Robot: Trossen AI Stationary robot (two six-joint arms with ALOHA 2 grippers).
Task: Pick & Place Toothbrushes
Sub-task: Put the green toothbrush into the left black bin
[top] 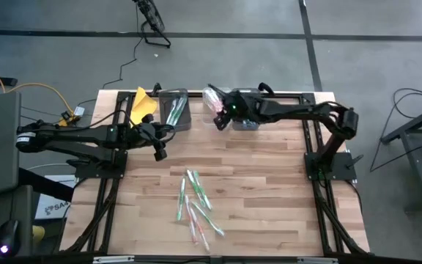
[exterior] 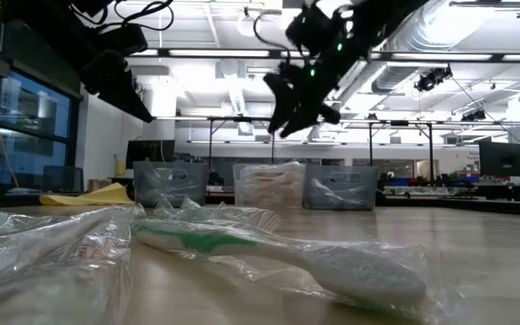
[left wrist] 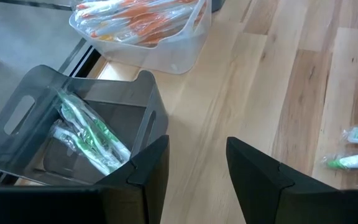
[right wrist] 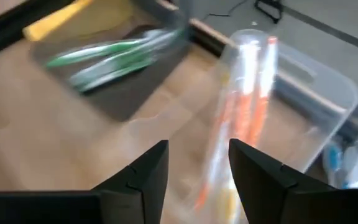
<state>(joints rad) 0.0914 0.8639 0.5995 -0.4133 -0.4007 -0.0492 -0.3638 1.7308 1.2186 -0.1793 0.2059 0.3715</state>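
Fingers of our right gripper (right wrist: 194, 165) stand apart above the clear bin (top: 216, 99) of orange toothbrushes (right wrist: 247, 112), empty; our left gripper (left wrist: 194, 165) waits released beside the grey bin (left wrist: 73, 130).

Right wrist view was motion-blurred throughout: the wrapped orange toothbrush (right wrist: 244, 118) below the right gripper (right wrist: 197, 168) smeared into streaks, whether the fingers touched it could not be told. Green toothbrushes (right wrist: 114, 59) in the dark bin (right wrist: 135, 93) also smeared.

Low view: the nearest wrapped toothbrush (exterior: 278, 253) was out of focus, its handle wholly within the picture. Bins (exterior: 337, 188) at the far edge looked hazy, contents only partly readable.

High view: loose toothbrushes (top: 195, 205) on the table (top: 269, 191) were too small to count; their colours were only partly legible.
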